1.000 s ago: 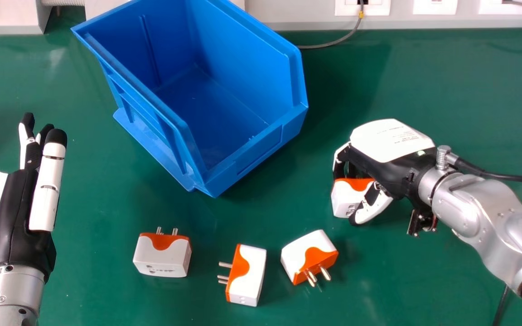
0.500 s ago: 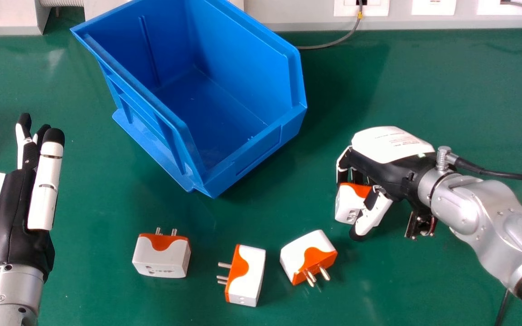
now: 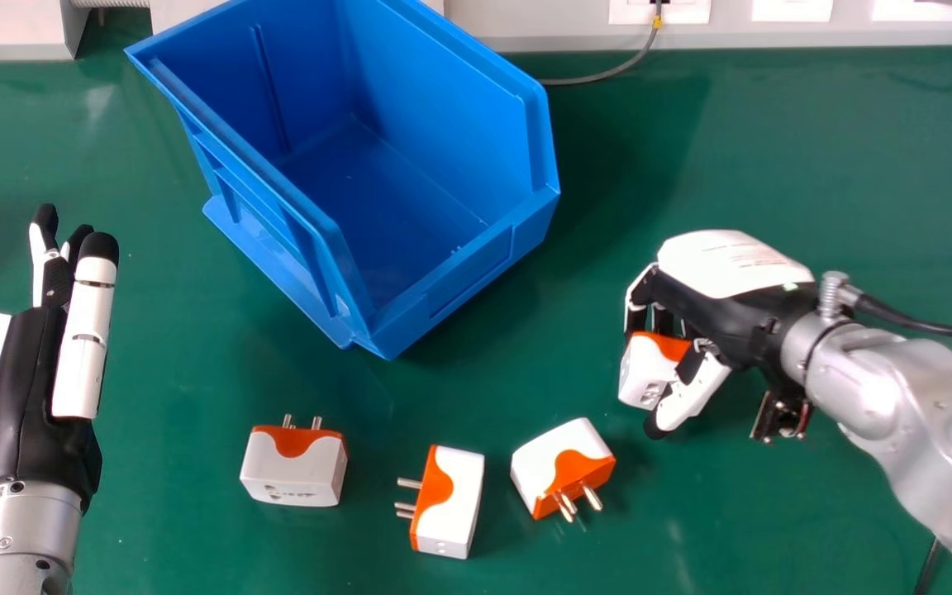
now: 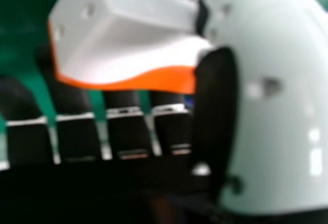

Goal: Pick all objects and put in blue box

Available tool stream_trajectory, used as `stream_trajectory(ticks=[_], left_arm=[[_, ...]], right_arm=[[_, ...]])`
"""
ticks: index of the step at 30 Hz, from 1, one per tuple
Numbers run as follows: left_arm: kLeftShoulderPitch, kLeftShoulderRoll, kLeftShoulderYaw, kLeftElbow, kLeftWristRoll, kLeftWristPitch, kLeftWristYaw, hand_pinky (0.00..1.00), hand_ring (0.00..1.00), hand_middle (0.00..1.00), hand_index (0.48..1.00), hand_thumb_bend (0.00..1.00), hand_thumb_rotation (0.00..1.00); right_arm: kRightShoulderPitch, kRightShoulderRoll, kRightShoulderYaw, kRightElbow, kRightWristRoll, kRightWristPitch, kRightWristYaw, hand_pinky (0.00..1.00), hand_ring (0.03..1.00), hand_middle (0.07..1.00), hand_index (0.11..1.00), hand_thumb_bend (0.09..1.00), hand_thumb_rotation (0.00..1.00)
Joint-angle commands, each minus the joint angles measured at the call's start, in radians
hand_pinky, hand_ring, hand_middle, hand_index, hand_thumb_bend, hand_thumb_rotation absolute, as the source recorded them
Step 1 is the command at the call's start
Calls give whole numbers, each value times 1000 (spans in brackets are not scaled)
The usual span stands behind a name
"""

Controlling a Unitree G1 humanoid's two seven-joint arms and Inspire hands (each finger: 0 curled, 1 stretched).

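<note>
Well, blue box [image 3: 451, 99] (open-topped), inner floor [image 3: 385, 207] showing.

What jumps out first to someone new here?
Probably the big blue box, standing open at the back of the green table. Next, the right hand, its fingers and thumb curled round a white-and-orange plug adapter. Then three similar adapters in a loose row in front of the box.

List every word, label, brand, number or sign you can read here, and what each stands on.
None can be read.
Right hand: print on its white back, too small to read.
Left forearm: tiny marks near the wrist, too small to read.
Leftmost adapter: marks on its white face, too small to tell if print.
</note>
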Motion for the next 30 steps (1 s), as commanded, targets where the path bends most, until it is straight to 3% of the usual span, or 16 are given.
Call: stream_trajectory(ticks=[1, 11, 16, 23, 30], left_arm=[[-12, -4, 0, -19, -1, -10, 2, 1000, 1000, 1000, 1000, 387, 1000], [-27, -4, 1, -5, 0, -8, 3, 1000, 1000, 1000, 1000, 380, 1000], [-33, -6, -3, 10, 3, -21, 2, 1000, 1000, 1000, 1000, 373, 1000], [-37, -3, -6, 14, 8, -19, 2, 1000, 1000, 1000, 1000, 370, 1000], [-41, -4, -9, 25, 10, -22, 2, 1000, 1000, 1000, 1000, 377, 1000]], right_arm=[[0, -33, -67, -127, 43, -1, 15, 100, 148, 213, 470, 484, 152], [45, -27, -175, -396, 145, 3, 77, 37, 84, 147, 470, 486, 145], [45, -13, -194, -485, 173, 0, 83, 29, 74, 135, 470, 486, 143], [10, 46, -168, -547, 168, 16, 88, 25, 68, 127, 470, 487, 142], [-75, 138, -116, -445, 130, -2, 45, 25, 68, 125, 470, 488, 142]])
